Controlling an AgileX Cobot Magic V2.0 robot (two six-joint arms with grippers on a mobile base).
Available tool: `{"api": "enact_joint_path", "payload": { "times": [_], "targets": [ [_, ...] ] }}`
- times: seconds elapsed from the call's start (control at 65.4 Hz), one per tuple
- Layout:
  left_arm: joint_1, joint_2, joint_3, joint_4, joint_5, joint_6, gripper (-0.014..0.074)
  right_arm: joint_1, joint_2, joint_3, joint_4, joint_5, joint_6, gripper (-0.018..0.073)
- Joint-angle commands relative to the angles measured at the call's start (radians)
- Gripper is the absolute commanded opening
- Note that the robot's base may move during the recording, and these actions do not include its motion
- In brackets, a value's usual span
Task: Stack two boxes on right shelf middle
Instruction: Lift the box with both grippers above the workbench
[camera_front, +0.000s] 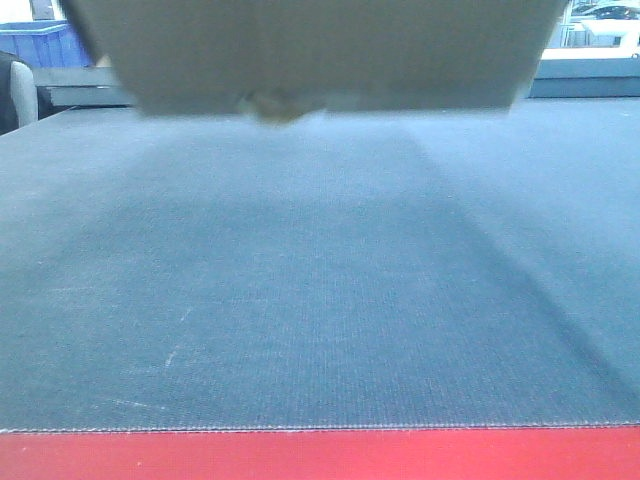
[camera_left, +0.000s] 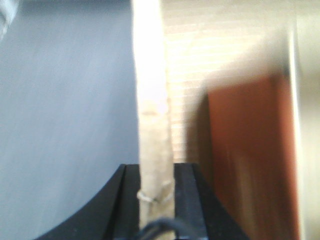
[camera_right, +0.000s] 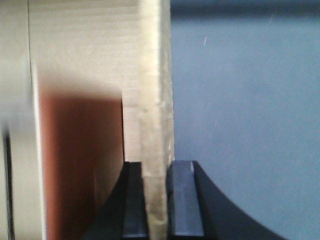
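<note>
**Cardboard box gripped by both arms over a grey surface**

A brown corrugated cardboard box (camera_front: 320, 50) is seen blurred across the top of the front view, over the far part of a grey matte surface (camera_front: 320, 300). Whether it touches that surface cannot be told. In the left wrist view, a thin upright cardboard wall (camera_left: 150, 75) of the box is pinched between the black fingers of the left gripper (camera_left: 157, 172). In the right wrist view, another upright wall (camera_right: 156, 75) is clamped in the same way by the right gripper (camera_right: 157, 167). A red edge (camera_front: 320, 455) is seen along the near side of the surface. A blue plastic bin (camera_front: 45, 45) is seen at the far left.
</note>
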Motion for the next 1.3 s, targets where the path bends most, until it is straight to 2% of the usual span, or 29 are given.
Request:
{"api": "enact_joint_path", "payload": {
  "times": [0.0, 0.076, 0.199, 0.306, 1.284],
  "targets": [
    [0.022, -0.013, -0.024, -0.003, -0.081, -0.004, -0.0111, -0.016, -0.008, -0.036, -0.013, -0.089, 0.008, -0.0154],
    [0.052, -0.009, -0.051, -0.036, -0.081, -0.004, -0.0111, -0.018, -0.008, -0.036, -0.014, -0.115, 0.008, -0.0154],
    [0.077, -0.009, -0.084, -0.031, -0.090, 0.037, -0.0111, -0.018, -0.004, -0.036, -0.014, -0.139, -0.006, -0.0154],
    [0.077, -0.009, -0.090, -0.029, -0.092, 0.056, -0.0111, -0.018, 0.007, -0.036, -0.018, -0.170, -0.059, -0.0154],
    [0.077, -0.009, -0.090, -0.029, -0.100, 0.056, -0.0111, -0.020, 0.012, -0.036, -0.018, -0.190, -0.014, -0.0154]
  ]
}}
